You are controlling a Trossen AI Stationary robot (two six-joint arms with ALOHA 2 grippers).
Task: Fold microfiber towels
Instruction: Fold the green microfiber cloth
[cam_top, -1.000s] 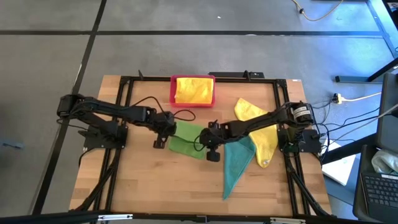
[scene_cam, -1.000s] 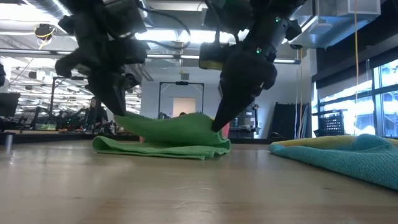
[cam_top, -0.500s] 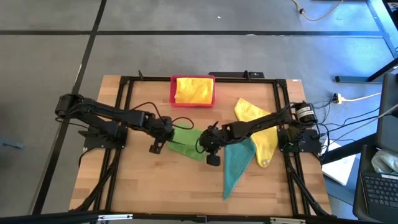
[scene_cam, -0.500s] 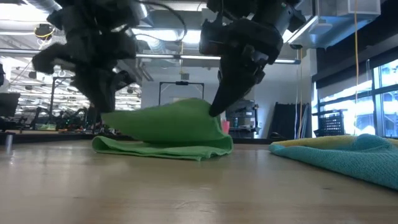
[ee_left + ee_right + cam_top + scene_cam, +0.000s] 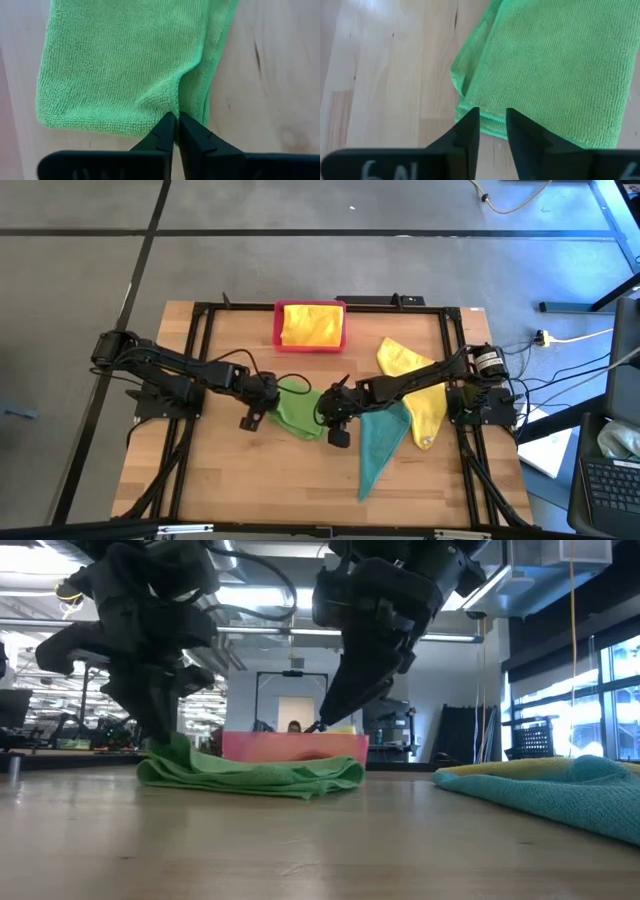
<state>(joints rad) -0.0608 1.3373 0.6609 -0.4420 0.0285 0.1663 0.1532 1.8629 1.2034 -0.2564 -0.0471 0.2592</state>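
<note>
The bright green towel [image 5: 300, 413] lies folded over, flat on the table's middle, lower layer on the wood. My left gripper [image 5: 176, 125] is at the towel's left end [image 5: 165, 740], shut on a bit of cloth. My right gripper [image 5: 492, 122] hovers open just above the towel's right end [image 5: 335, 772], touching nothing. A yellow towel [image 5: 415, 385] and a teal towel [image 5: 380, 442] lie spread on the right, under the right arm. My left gripper pinches a small ridge of the green towel's upper layer [image 5: 176, 102] between its two fingertips, at the towel's left end. The fingers slant down from the table's left. The cloth puckers up toward the tips, and the rest of the towel lies flat on the table.
A pink tray [image 5: 278, 330] with a folded yellow towel [image 5: 312, 323] in it stands at the far middle. Black frame rails [image 5: 200, 350] run along the table's sides. Bare wood shows along the near edge [image 5: 270, 480].
The green towel's upper layer, held up between both grippers, has been laid down on the lower layer, so the towel now lies flat and folded. My right gripper has opened, let go and risen slightly. My left gripper has sunk a little toward the table's left.
</note>
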